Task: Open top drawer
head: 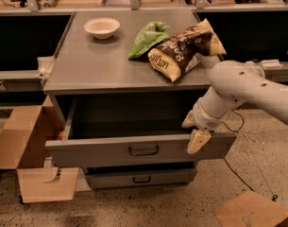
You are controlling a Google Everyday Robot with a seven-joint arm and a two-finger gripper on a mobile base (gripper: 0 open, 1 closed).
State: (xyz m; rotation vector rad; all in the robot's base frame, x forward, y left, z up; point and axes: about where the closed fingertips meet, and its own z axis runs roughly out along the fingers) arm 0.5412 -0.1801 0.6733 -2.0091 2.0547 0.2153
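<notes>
The top drawer (101, 151) is a wide grey drawer with a dark loop handle (143, 150) at the centre of its front panel. It stands pulled well out from the grey cabinet (110, 70), and its dark inside shows. My gripper (194, 135) is at the right end of the drawer's front panel, at its top edge, on the white arm (242, 86) that comes in from the right. The gripper is well to the right of the handle.
A shallower grey drawer (141, 178) sits shut below. On the cabinet top are a white bowl (102, 27), a green bag (146, 39) and a brown snack bag (183, 48). Open cardboard boxes stand at the left (25, 145) and on the floor at the lower right (252, 212).
</notes>
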